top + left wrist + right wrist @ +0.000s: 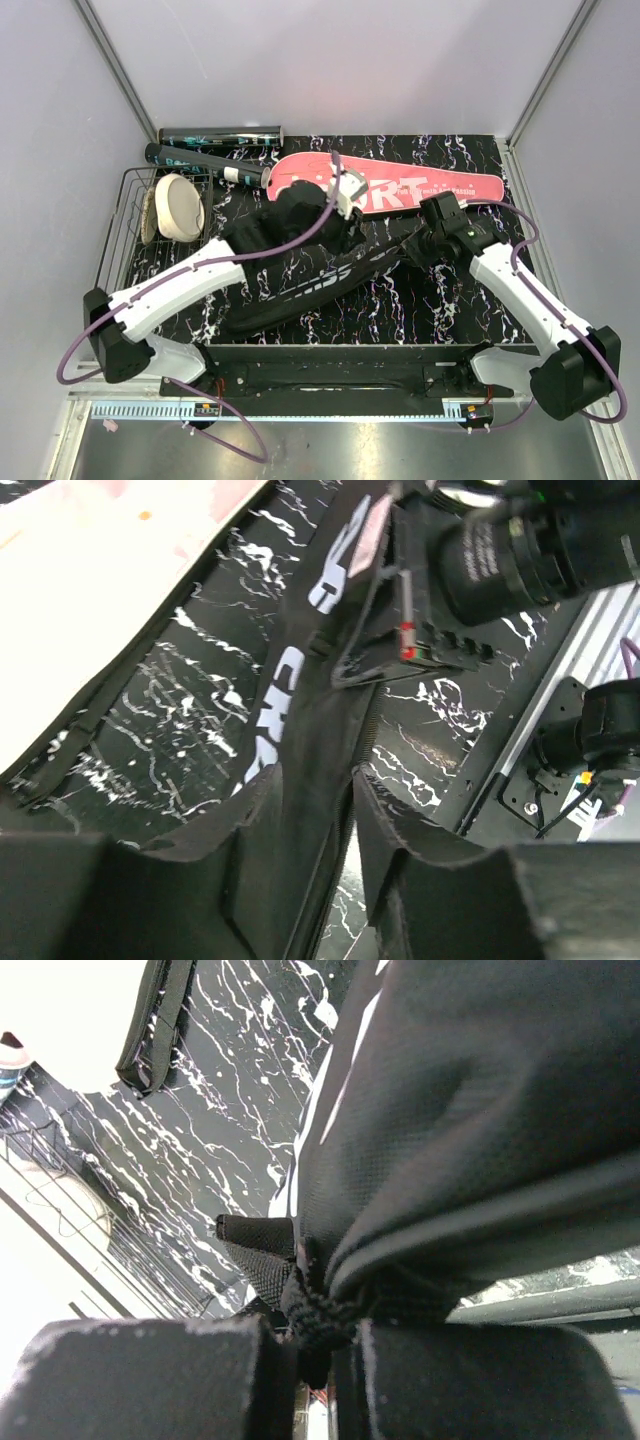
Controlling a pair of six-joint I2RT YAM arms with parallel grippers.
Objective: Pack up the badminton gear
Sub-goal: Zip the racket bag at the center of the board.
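The bag [300, 290] is laid slantwise across the middle of the top view, from lower left to centre right. The pink case [430, 185] is set just above it, along the upper centre and right. The tube [220, 134] is seen at upper left, well apart from the bag.

A bunched end of the bag is pinched in the right gripper [320, 1360], whose jaws are fully closed on fabric and cord. The left gripper [310, 885] is held part open, in the air above the bag, and nothing is seen clamped in it.

Slippage is judged the main risk. Only a small wad is held on the right, and it could be pulled free if the bag is tugged. If the left jaws are closed here, only air would be caught above the bag. The case could also be nudged by the left arm beside it.
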